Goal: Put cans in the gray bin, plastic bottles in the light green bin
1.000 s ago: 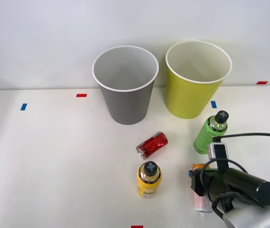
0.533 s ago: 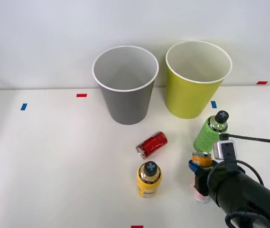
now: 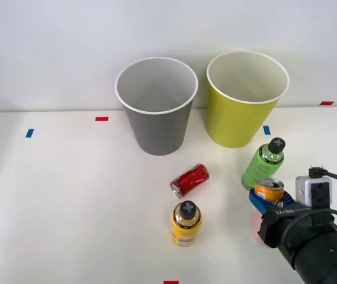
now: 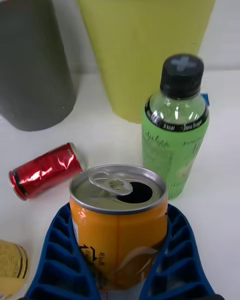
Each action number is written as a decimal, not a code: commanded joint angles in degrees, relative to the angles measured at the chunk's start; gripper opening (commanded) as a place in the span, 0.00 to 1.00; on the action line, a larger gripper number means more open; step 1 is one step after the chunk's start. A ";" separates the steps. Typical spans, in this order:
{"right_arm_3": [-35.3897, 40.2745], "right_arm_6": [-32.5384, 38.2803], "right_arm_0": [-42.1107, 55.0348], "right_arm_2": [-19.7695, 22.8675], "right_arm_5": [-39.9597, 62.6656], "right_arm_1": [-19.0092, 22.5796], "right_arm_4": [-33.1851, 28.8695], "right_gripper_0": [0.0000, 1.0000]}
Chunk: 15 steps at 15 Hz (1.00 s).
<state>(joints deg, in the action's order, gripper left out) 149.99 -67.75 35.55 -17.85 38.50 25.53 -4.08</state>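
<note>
Orange can (image 4: 118, 225) is pinched btwn right gripper (image 4: 120, 260) fingers (image 4: 60, 260), its lower half hidden; yellow bottle (image 4: 11, 267) is cut off.

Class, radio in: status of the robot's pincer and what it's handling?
Right pincer shut on orange can, upright. Gray bin ahead, empty. Green bottle close beside the can.

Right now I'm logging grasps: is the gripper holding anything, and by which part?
Yes. The right gripper holds the orange can upright by its sides, one blue finger on each side of the body, opened top up.
</note>
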 commanded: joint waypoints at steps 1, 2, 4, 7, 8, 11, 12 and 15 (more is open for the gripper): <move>0.01 1.30 4.36 1.85 -16.61 4.79 0.04 0.01; 0.01 2.88 4.62 2.29 -21.01 6.02 0.22 0.00; 0.01 10.79 3.13 3.26 -28.92 8.31 0.66 0.00; 0.01 21.43 -2.76 3.08 -34.98 7.95 6.55 0.00; 0.01 23.80 -6.28 3.08 -35.16 7.07 8.39 0.00; 0.01 26.35 -11.90 3.08 -37.35 4.53 10.06 0.00; -2.86 26.09 -14.10 2.99 -40.17 3.56 9.53 0.00; -12.44 24.24 -23.68 2.03 -42.98 0.04 7.78 0.00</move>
<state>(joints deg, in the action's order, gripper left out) 140.98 -42.41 15.55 -15.26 -3.78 27.43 4.67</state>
